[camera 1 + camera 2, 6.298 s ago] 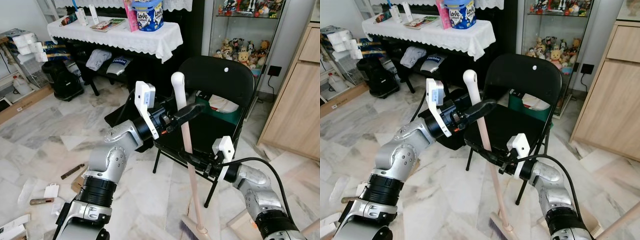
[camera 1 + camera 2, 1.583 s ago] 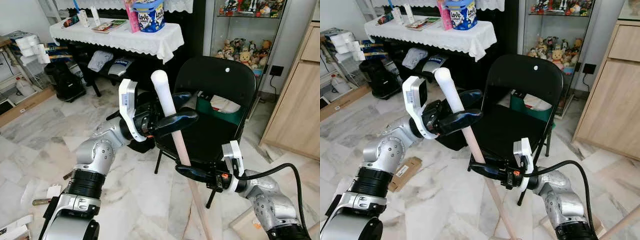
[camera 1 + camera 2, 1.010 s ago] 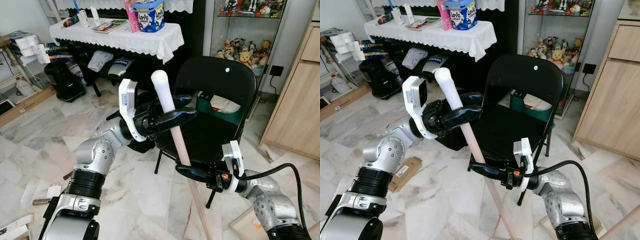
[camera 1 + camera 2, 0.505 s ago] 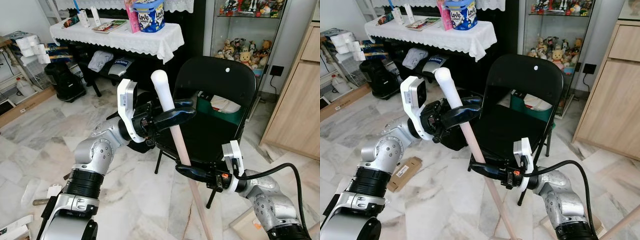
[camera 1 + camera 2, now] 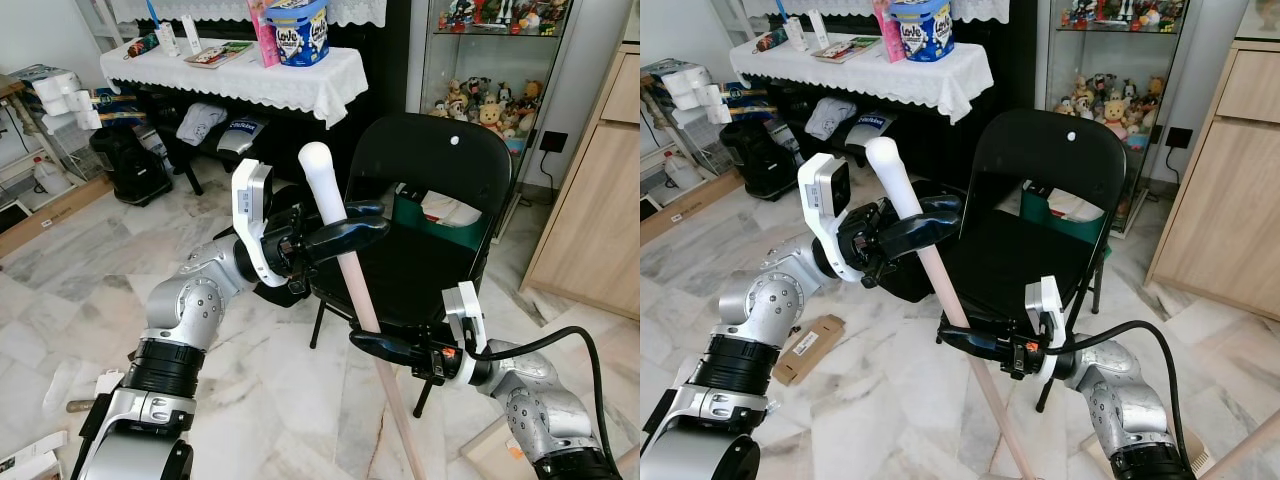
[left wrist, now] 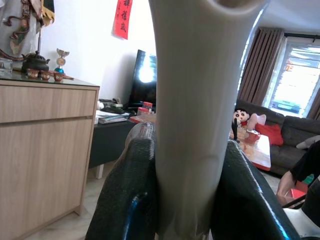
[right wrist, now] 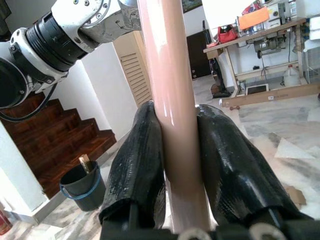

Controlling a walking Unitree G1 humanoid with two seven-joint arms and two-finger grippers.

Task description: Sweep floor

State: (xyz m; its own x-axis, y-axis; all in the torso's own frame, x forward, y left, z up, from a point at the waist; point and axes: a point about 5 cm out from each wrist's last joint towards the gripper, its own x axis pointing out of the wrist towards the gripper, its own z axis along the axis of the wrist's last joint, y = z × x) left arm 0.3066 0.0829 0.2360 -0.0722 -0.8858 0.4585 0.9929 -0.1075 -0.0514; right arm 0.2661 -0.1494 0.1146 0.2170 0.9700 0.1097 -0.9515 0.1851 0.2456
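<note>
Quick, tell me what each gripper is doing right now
Left gripper: shut on the broom handle, near its white top.
Right gripper: shut on the same handle, lower down.

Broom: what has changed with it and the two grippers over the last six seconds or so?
The broom has tilted: its white top swung toward the robot's left and its head left the head view. The left gripper moved left with it; the right gripper shifted slightly. Both stay clamped on the handle, left above right. The black chair has not moved.
</note>
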